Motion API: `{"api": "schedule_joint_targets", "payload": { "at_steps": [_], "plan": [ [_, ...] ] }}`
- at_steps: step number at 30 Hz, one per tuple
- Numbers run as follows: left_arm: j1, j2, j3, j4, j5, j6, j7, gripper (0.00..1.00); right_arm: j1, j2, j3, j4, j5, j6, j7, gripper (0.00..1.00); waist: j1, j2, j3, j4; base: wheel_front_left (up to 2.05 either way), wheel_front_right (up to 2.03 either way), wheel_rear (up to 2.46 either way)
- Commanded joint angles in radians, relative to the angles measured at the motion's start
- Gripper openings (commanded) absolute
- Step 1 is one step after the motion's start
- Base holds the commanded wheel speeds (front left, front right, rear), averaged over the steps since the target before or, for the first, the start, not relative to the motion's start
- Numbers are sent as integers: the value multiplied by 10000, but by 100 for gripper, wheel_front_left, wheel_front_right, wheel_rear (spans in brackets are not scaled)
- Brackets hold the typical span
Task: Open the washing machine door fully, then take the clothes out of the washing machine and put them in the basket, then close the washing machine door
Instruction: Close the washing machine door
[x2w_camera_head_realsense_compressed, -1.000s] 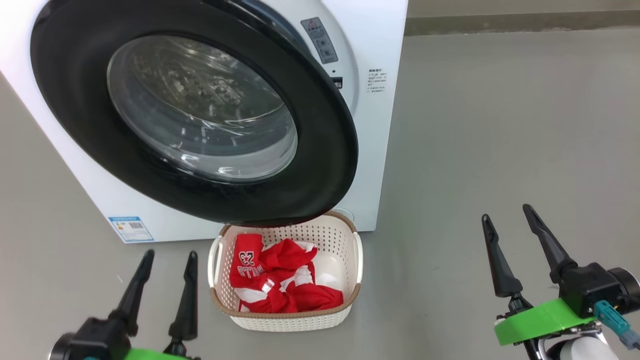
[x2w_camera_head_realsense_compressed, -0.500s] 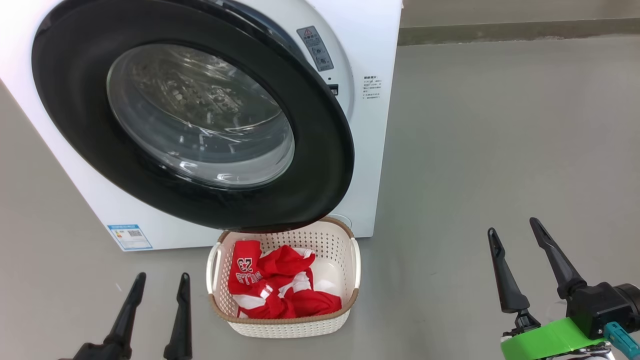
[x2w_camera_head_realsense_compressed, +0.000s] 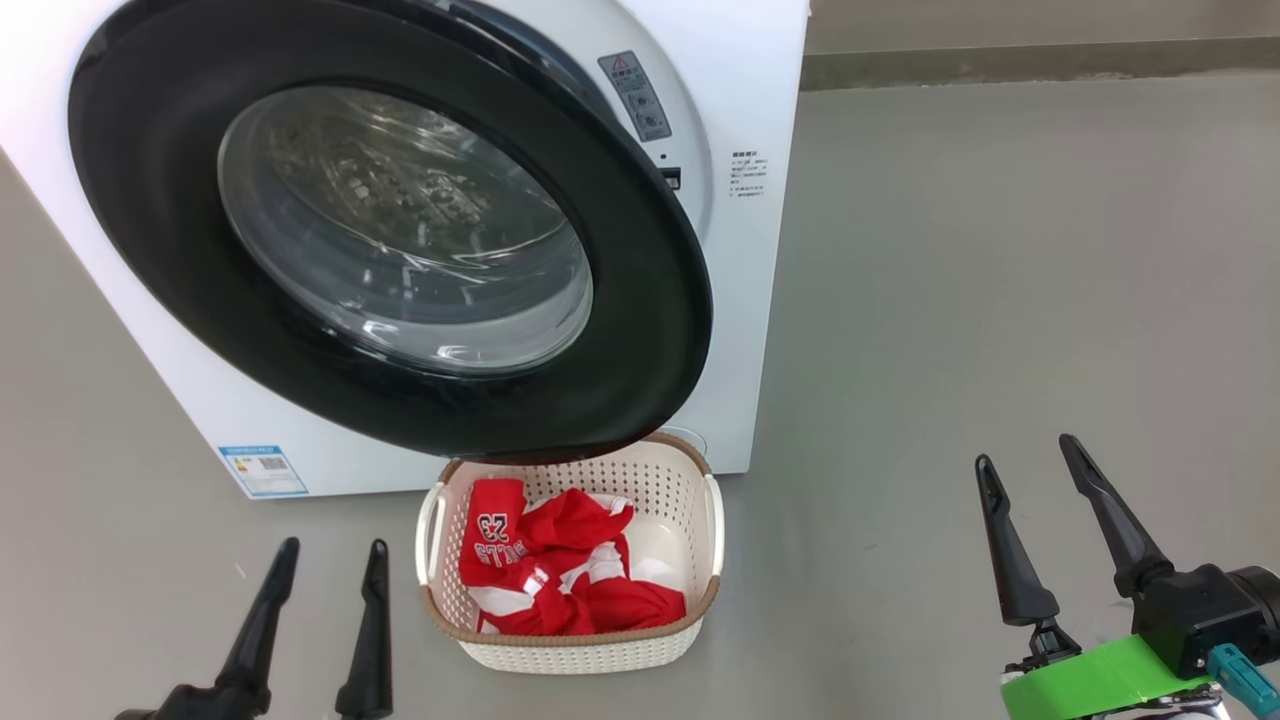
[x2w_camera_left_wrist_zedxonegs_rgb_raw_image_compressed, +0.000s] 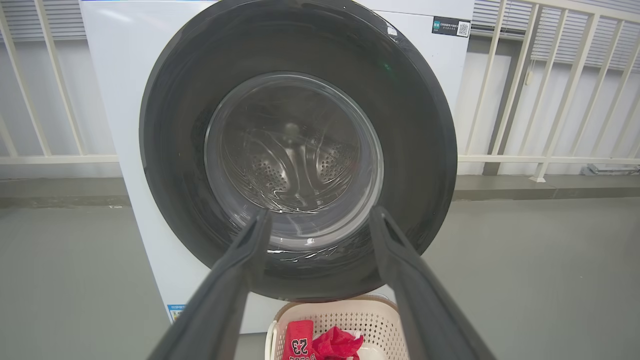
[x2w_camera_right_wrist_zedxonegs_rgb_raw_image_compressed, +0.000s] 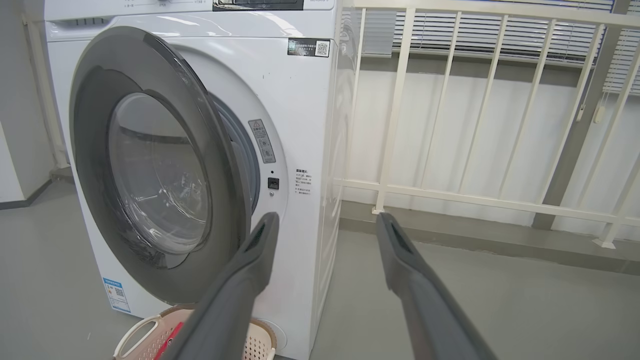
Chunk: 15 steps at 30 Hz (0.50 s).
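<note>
Two end effectors sit nearest, one on each side of the basket (x2w_camera_head_realsense_compressed: 570, 655). The left end effector (x2w_camera_head_realsense_compressed: 334, 548) is just to the left of the basket. The right end effector (x2w_camera_head_realsense_compressed: 1027, 452) is well off to the basket's right. Each has its two dark fingers spread apart, empty and pointing up the head view.

One basket stands on the grey floor (x2w_camera_head_realsense_compressed: 1000, 300), with a white handle on its left side and another on its right. One heap of red and white clothes (x2w_camera_head_realsense_compressed: 560, 570) lies inside it, towards its left and near walls. How many garments make up the heap cannot be told. The white 23 reads upside down in the head view.

Behind the basket, one washing machine door (x2w_camera_head_realsense_compressed: 650, 300) hangs ajar. In the head view its lower edge covers the basket's far rim. Its glass window faces the robot, turned slightly left, and its right edge stands off the machine. It covers most of the drum mouth.

Beyond the basket stands one washing machine (x2w_camera_head_realsense_compressed: 760, 300), with a blue label sticker (x2w_camera_head_realsense_compressed: 263, 470) low on its front, left of the basket. One pale railing (x2w_camera_right_wrist_zedxonegs_rgb_raw_image_compressed: 450, 195) runs behind, to the right.
</note>
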Motion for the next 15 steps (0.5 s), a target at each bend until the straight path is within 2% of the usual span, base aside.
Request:
{"api": "schedule_joint_targets", "payload": {
  "at_steps": [1,13,14,15],
  "plan": [
    [-228,45,394,-310,88,-89,-120,100,-156,-81,247,-282,-43,35,-65,100,0,0,11,13,0,0,0],
    [-207,-148,473,-371,222,-227,-120,100,-201,-81,282,-317,-7,35,-65,100,0,0,107,24,0,0,0],
    [-208,-159,471,-380,232,-235,-120,100,-207,-81,271,-320,4,35,-65,87,0,0,114,24,0,0,0],
    [-211,-169,462,-392,252,-246,-120,100,-213,-81,258,-308,-13,35,-65,41,0,0,121,29,0,0,0]
  ]
}}
